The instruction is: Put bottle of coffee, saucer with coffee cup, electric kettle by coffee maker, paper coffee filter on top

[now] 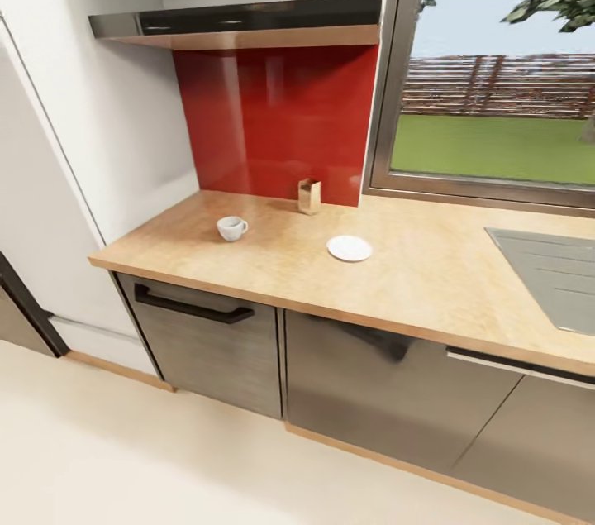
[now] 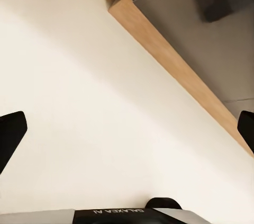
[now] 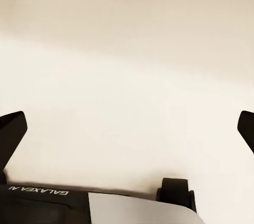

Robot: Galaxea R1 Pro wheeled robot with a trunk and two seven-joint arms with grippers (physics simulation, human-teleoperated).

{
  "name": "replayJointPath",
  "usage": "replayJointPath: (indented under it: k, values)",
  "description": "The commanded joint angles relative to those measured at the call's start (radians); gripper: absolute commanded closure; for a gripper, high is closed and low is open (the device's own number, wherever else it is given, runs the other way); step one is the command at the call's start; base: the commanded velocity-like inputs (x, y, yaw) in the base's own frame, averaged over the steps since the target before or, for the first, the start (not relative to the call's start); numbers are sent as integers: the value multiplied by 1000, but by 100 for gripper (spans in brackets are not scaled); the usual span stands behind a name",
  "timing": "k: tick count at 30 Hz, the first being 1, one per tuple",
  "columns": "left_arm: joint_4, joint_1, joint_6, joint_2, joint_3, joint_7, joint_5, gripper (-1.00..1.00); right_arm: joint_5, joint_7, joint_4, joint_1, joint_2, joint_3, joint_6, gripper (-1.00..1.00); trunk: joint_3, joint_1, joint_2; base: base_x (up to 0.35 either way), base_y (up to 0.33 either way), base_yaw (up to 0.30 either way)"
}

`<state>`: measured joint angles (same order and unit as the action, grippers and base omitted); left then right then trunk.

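On the light wooden kitchen surface (image 1: 430,277), a white ceramic coffee cup (image 1: 231,228) is seen well apart from a white round saucer (image 1: 349,248); placement is judged outstanding. The left end effector (image 2: 127,131) and right end effector (image 3: 127,128) are spread wide, empty, above floor.

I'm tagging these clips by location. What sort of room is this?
A home kitchen, by the look of it: a wooden countertop over cabinets, a range hood above a red backsplash, and a sink by a garden window. A coffee cup and saucer sit out.
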<state>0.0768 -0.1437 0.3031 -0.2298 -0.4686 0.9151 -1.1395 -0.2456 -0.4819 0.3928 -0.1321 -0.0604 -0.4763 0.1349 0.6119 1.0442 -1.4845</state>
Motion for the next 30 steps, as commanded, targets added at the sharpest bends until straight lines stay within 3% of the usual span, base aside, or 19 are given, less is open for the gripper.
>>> replayJointPath:
  k: [1,10,24,30]
  values:
    - [0,0,5,0,-8,1,-6,-100,-11,-6,0,-1,1,-8,5,-100,1,0,0,0,300,-11]
    - [0,0,5,0,-8,1,-6,-100,-11,-6,0,-1,1,-8,5,-100,1,0,0,0,305,-12]
    - [0,0,5,0,-9,1,-6,-100,-11,-6,0,-1,1,-8,5,-100,1,0,0,0,54,-256]
    - [0,0,5,0,-9,1,-6,-100,-11,-6,0,-1,1,-8,5,-100,1,0,0,78,255,-83]
